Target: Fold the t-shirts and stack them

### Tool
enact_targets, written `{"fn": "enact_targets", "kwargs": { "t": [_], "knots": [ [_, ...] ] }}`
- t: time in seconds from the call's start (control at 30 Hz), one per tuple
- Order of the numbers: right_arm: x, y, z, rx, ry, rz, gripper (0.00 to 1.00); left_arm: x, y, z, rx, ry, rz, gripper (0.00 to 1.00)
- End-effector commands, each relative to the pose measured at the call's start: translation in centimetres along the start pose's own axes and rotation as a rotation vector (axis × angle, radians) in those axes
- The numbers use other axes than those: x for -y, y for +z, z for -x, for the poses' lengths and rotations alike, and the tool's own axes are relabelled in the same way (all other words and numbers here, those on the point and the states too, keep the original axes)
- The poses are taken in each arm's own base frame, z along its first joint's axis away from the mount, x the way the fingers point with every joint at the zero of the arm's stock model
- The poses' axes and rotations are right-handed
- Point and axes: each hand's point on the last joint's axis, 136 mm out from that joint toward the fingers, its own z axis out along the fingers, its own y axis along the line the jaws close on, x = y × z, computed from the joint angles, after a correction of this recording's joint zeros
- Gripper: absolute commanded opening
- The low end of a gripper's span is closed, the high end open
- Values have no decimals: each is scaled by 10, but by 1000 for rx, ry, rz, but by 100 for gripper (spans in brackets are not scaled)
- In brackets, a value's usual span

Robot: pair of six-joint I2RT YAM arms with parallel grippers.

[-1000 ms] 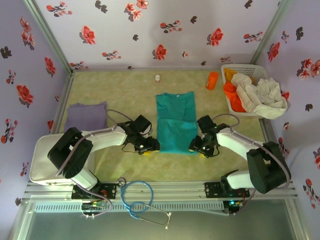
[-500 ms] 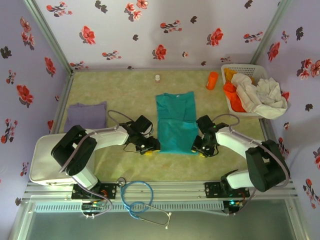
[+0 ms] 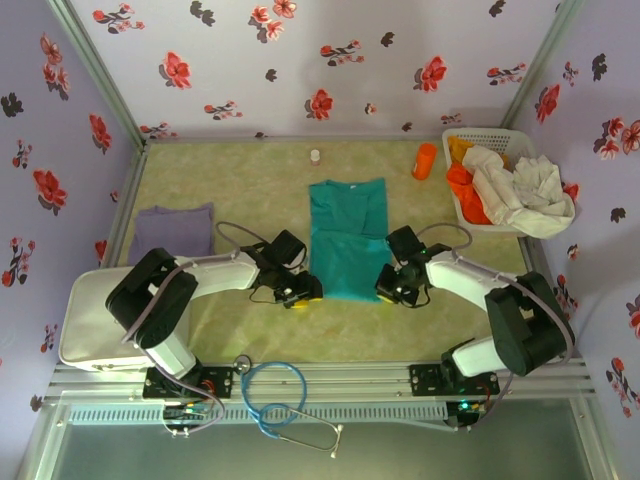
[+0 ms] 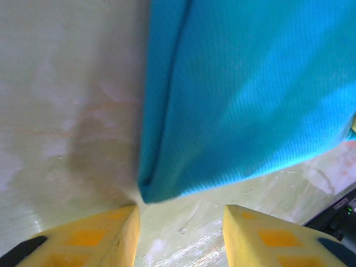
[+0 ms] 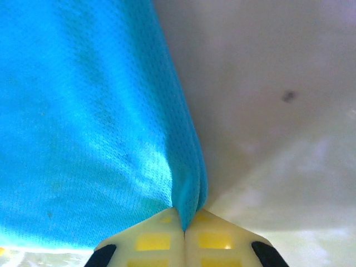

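Just ahead of the spread left fingers lies the teal t-shirt corner; right fingers pinch its edge.

teal t-shirt: soft matt cloth; up close a fine knit with tiny mesh pits and a faint sheen along its fold.
purple t-shirt: left of the teal t-shirt, matt cloth lying smooth.
orange t-shirt, off-white t-shirt: right of the teal t-shirt, rumpled matt cloth.
basket: white plastic lattice, slightly glossy.
cup: smooth orange plastic.
table: smooth mottled cream-green top, a dull gloss with scuffs beside the teal t-shirt.
left gripper: matt yellow plastic fingers, black at the base.
right gripper: the same pale yellow plastic.
rails: ribbed bare metal.
walls: matt flower print.
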Motion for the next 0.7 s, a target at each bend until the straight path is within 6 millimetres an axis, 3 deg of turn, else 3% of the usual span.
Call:
{"fn": "enact_targets", "kwargs": {
  "t": [0.0,0.27,0.47,0.67],
  "knots": [
    [-20,-2,12,41,-27,61,0,14,11,-2,-22,7,-37,44],
    [-17,-4,11,38,-41,41,0,12,8,3,-4,7,-20,43],
    [-20,-6,11,38,-40,53,0,-10,-2,12,32,-1,79,46],
    [-21,-8,11,29,-45,51,0,-8,-8,25,48,11,131,45]
  ]
}}
